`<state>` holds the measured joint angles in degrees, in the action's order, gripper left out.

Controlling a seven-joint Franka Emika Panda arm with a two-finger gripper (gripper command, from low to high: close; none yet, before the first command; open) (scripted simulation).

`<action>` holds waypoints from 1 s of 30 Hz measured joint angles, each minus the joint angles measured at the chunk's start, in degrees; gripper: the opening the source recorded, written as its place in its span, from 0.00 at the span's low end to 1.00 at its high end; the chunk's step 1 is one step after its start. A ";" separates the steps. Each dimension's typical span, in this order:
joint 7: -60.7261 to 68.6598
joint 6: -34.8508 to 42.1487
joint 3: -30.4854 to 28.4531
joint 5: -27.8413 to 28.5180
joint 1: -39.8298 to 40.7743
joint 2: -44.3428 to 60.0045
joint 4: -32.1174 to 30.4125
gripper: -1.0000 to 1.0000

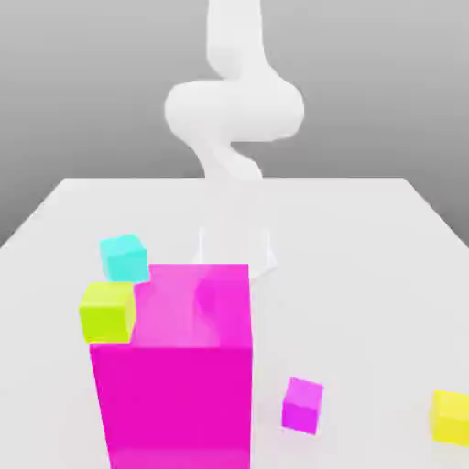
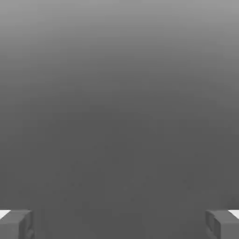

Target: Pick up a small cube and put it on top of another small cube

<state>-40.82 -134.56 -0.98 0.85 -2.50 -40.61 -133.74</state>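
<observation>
Tool (image 2: pixel 119 224) spread wide, no cube between fingertips (image 2: pixel 16 223).

on the tabletop (image 1: pixel 385 229): big block (image 1: pixel 174 366) nearest the camera, toward the exterior view's left. two small cubes at its left edge, front cube (image 1: pixel 107 310) touching it, rear cube (image 1: pixel 124 257) just behind that one. third small cube (image 1: pixel 302 404) near its right side; fourth cube (image 1: pixel 451 417) farther right, well apart. arm (image 1: pixel 234 110) behind the block.

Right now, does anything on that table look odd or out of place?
Yes: a big magenta block towers over the small cubes. The yellow-green cube and cyan cube crowd its corner on the exterior view's left.
</observation>
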 joint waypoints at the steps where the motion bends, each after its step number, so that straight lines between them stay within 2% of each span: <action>1: 2.27 -1.18 -0.41 0.25 -1.01 2.25 -0.84 0.50; 15: 34.15 -16.59 -4.73 -0.15 -12.08 31.49 -11.76 0.50; 23: 52.90 -25.52 -2.49 -2.23 -14.06 48.15 -17.60 0.50; 28: 55.15 -33.52 -0.78 -3.23 -12.79 58.53 -16.38 0.50; 29: 55.31 -34.99 -0.51 -3.41 -12.57 60.38 -16.04 0.00; 30: 55.31 -34.99 -0.51 -3.41 -12.57 60.38 -16.04 0.00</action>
<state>14.49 -169.55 -1.49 -2.57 -15.07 19.77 -149.78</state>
